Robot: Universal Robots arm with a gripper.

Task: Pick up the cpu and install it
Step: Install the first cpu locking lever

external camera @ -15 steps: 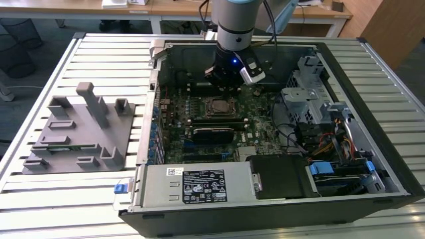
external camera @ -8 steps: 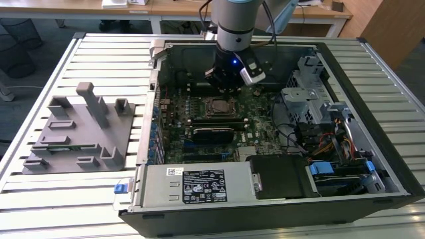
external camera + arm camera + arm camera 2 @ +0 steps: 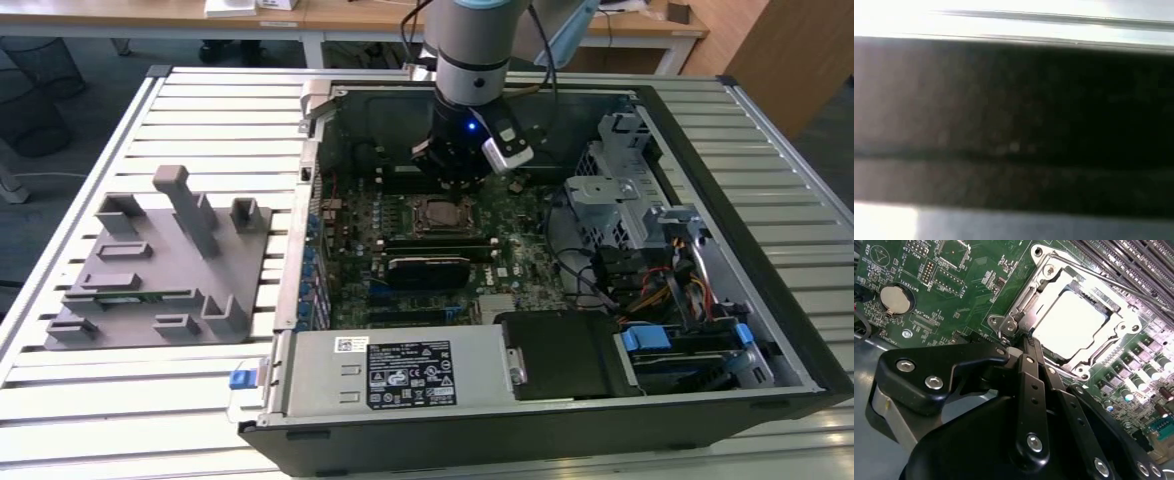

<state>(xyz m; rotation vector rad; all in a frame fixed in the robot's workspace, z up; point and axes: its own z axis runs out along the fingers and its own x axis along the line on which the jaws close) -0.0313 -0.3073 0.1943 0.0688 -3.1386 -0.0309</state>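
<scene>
I see the cpu (image 3: 1071,325), a pale square chip, lying flat in the metal socket frame (image 3: 1044,262) on the green motherboard (image 3: 974,270).

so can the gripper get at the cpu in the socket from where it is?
Probably yes. The cpu sits in the open socket frame with its top bare, and the gripper hangs just beside the frame's corner. The case is open above the board, so nothing looks to block it.
</scene>
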